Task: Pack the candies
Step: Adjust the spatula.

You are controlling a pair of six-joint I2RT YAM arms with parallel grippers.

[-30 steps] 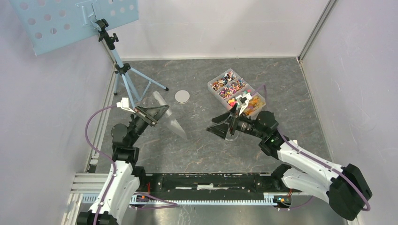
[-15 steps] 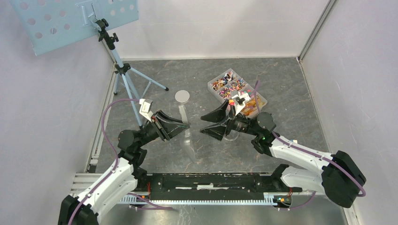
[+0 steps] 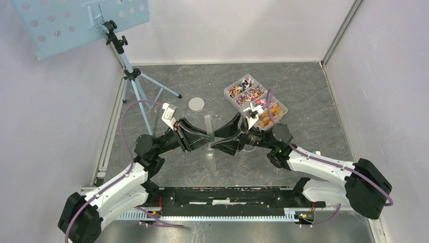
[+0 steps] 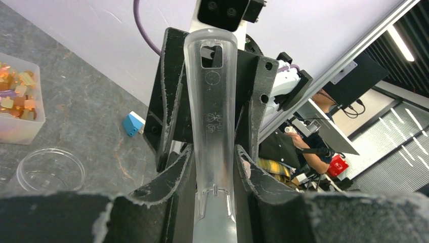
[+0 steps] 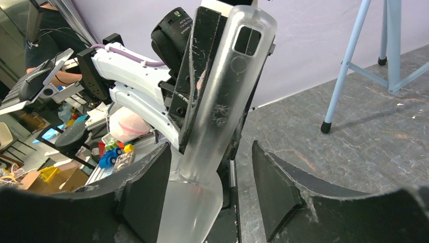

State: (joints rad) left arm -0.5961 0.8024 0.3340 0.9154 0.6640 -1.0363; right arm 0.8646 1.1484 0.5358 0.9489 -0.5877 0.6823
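- The candies (image 3: 255, 100) sit in a heap of tiny pink, green, yellow, red and amber bits, a little right of centre on the table.
- They fill a clear box (image 3: 235, 83) split into compartments, and the amber ones (image 3: 273, 110) have the compartment nearest the arms.
- On the left wrist view, yellow and orange candies (image 4: 15, 96) show through the box wall (image 4: 23, 132); a small clear round dish (image 4: 49, 169) stands on the table just in front of it.
- In the middle, well clear of the box, a clear plastic scoop (image 3: 210, 157) hangs between both arms.
- The left gripper (image 3: 205, 139) is clamped tight on the scoop's handle (image 4: 213, 116).
- The right gripper (image 5: 210, 149) has its jaws apart, one each side of the handle (image 5: 222, 101), with a clear gap on one side.
- A grey round disc (image 3: 196, 104) lies left of the box.
- A blue tripod stand (image 3: 132, 76) is at the back left.
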